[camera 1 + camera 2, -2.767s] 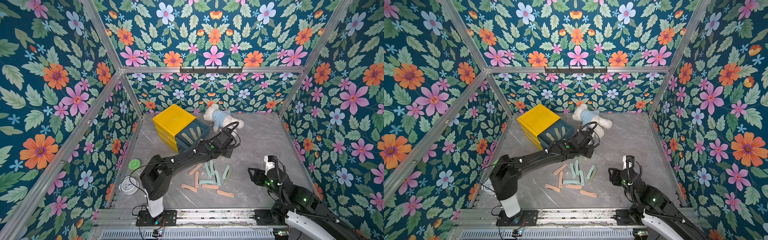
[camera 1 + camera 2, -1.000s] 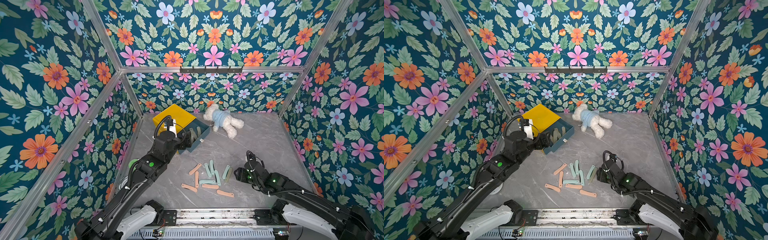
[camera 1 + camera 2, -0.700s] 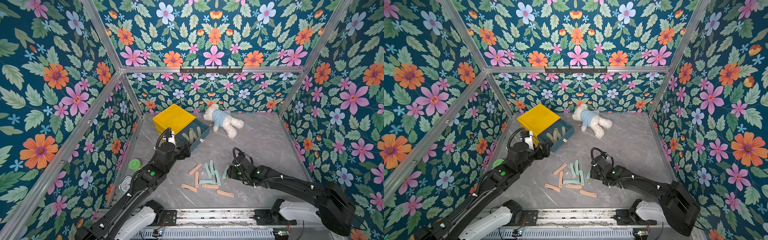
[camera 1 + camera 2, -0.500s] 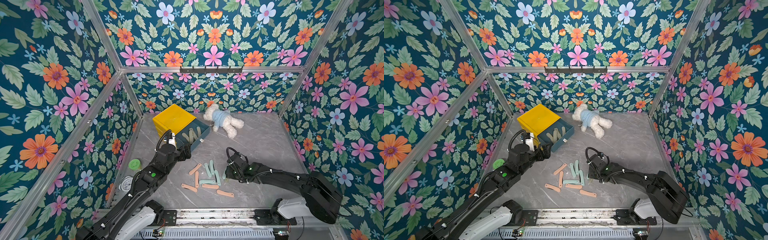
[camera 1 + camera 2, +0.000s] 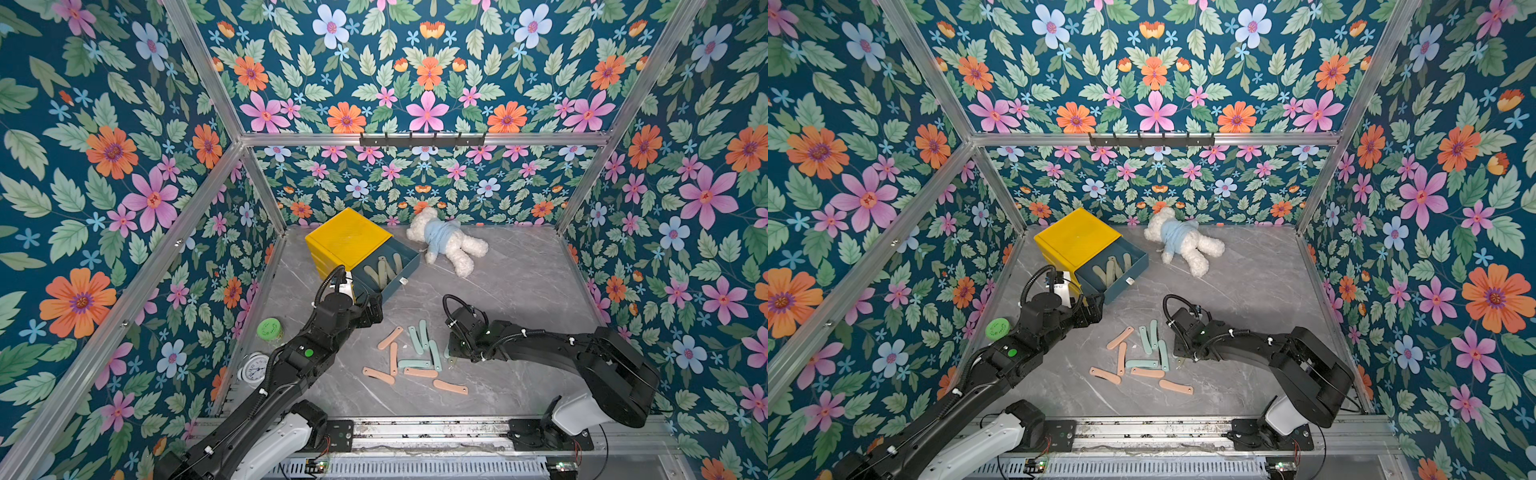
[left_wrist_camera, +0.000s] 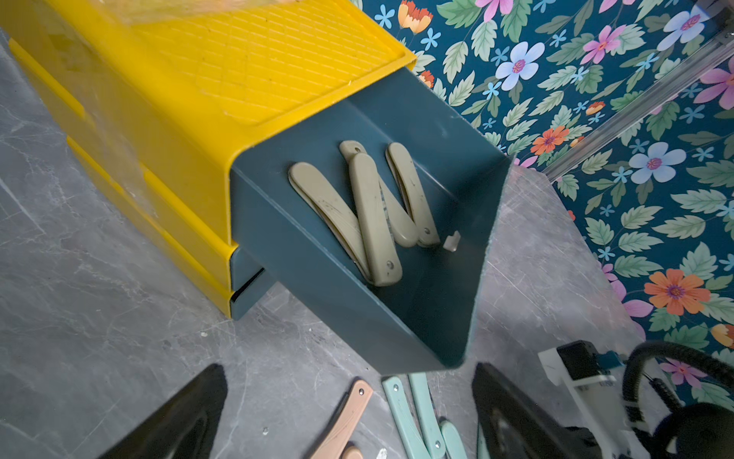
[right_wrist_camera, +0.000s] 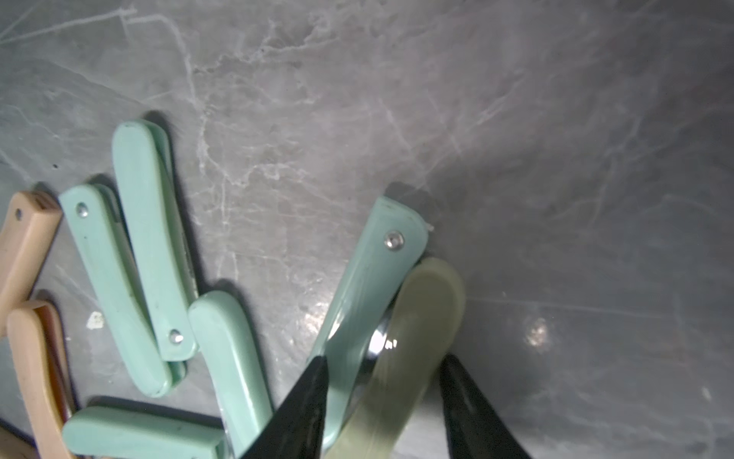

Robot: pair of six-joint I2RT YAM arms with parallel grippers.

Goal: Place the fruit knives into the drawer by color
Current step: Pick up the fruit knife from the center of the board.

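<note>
The left gripper [image 6: 349,369] stands wide apart and empty, low over the table [image 5: 519,291] just in front of the pulled-out blue drawer [image 6: 397,326] of the yellow cabinet [image 6: 238,79]. Only its fingertips enter the wrist view. Several olive fruit knives [image 6: 373,214] lie overlapped in the drawer. Pink and teal knives [image 5: 415,357] lie scattered mid-table. The right gripper [image 7: 385,357] straddles a teal knife [image 7: 369,286] and an overlapping olive knife [image 7: 417,318], which is blurred. Pinched or merely bracketed: cannot tell. In both top views its wrist hides the fingers and most of that pair.
</note>
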